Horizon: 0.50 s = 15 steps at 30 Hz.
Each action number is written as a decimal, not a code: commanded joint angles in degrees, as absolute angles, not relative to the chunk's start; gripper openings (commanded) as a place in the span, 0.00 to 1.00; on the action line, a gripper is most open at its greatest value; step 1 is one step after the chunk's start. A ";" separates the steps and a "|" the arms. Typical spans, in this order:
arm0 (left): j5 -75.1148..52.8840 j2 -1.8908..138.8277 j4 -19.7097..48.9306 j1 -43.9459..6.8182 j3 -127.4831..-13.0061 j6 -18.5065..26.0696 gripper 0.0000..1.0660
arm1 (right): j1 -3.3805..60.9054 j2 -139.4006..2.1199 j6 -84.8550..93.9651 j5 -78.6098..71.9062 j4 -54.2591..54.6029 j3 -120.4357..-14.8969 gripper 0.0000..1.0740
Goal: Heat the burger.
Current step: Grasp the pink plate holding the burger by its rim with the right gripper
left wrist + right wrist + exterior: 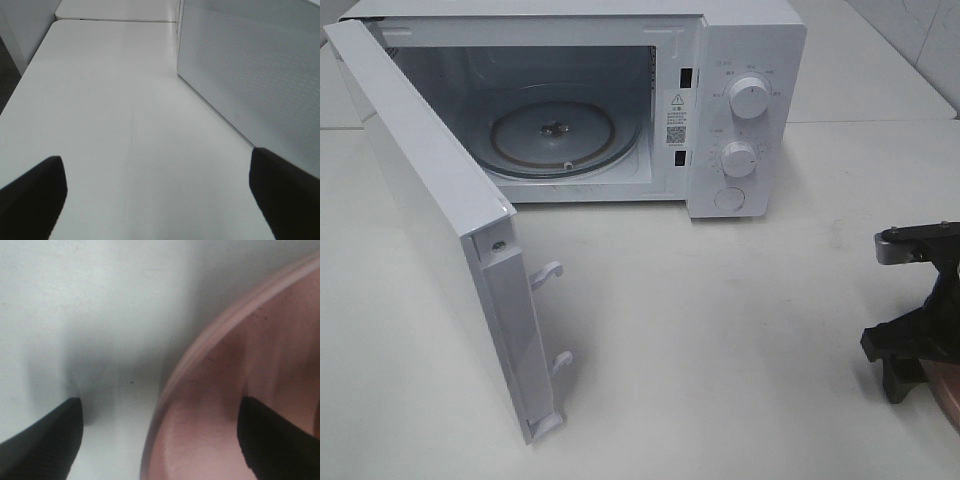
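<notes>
Downward, the right tool (160, 407) straddles the pink plate (220, 355) rim, jaws wide.

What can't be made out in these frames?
- Burger: in no view; exterior view's right edge cuts off the pink plate, right wrist view shows only its rim.
- Markings around the microwave dials: too small, exterior view.
- Right gripper touching plate or not: wrist view blurred.

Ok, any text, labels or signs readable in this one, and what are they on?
No words can be read.
Warning triangle with exclamation mark: on the sticker on the microwave front; print below it too small.
QR code: same sticker.
Markings around the upper knob and lower knob: too blurred.
Wrist views: no text.
</notes>
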<state>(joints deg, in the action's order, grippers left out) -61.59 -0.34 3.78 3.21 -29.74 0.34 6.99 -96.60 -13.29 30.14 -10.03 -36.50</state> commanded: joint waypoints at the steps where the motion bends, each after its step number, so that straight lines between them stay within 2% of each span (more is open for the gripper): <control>1: -61.08 -0.69 4.13 2.98 -29.56 0.40 0.85 | 6.65 -97.29 -12.55 30.60 -10.26 -36.21 0.71; 2: -61.08 -0.69 4.13 2.98 -29.56 0.40 0.85 | 6.65 -97.57 -12.55 30.94 -10.08 -36.21 0.67; 4: -61.08 -0.69 4.13 2.98 -29.56 0.40 0.85 | 6.65 -97.63 -12.55 31.05 -10.03 -36.21 0.66; 5: -61.08 -0.69 4.13 2.98 -29.56 0.40 0.85 | 6.65 -97.75 -12.72 31.28 -10.03 -36.21 0.61; 6: -61.08 -0.69 4.13 2.98 -29.56 0.40 0.85 | 6.65 -97.75 -12.72 31.28 -10.03 -36.21 0.61; 7: -61.08 -0.69 4.13 2.98 -29.56 0.40 0.85 | 6.65 -97.75 -13.29 31.34 -10.03 -36.21 0.55; 9: -61.08 -0.69 4.13 2.98 -29.56 0.40 0.85 | 6.65 -97.75 -13.58 31.34 -10.03 -36.21 0.51; 10: -61.08 -0.69 4.13 2.98 -29.56 0.40 0.85 | 6.65 -97.75 -13.87 31.34 -10.08 -36.21 0.40; 11: -61.08 -0.69 4.13 2.98 -29.56 0.40 0.85 | 6.65 -97.75 -13.87 31.34 -10.08 -36.21 0.40; 12: -61.08 -0.69 4.13 2.98 -29.56 0.40 0.85 | 6.65 -97.75 -14.21 31.46 -10.08 -36.21 0.26; 13: -61.08 -0.69 4.13 2.98 -29.56 0.40 0.85 | 6.65 -97.75 -14.21 31.57 -10.08 -36.21 0.21; 14: -61.08 -0.69 4.13 2.98 -29.56 0.40 0.85 | 6.65 -97.75 -14.21 31.57 -10.08 -36.21 0.21; 15: -61.08 -0.69 4.13 2.98 -29.56 0.40 0.85 | 6.65 -97.75 -14.21 31.57 -10.08 -36.21 0.09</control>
